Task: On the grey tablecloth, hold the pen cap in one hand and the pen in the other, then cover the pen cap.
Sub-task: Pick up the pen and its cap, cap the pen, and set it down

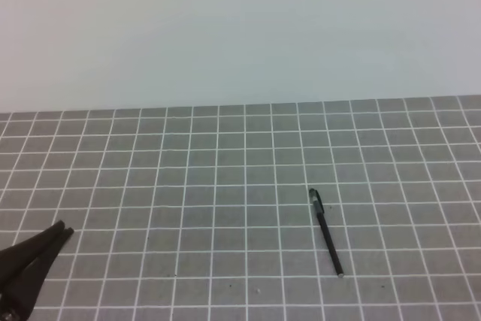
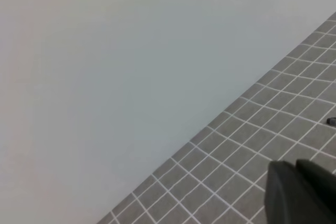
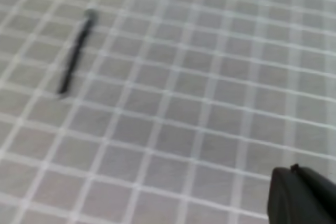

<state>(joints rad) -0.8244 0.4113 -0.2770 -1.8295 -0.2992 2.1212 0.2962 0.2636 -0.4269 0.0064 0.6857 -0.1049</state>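
Overhead, grey tablecloth below pale wall

Pale blank wall behind

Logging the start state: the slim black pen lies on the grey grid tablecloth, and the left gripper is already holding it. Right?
Not quite. The slim black pen lies on the grey grid tablecloth, but the left gripper is far from it, holding nothing, as the exterior high view shows.
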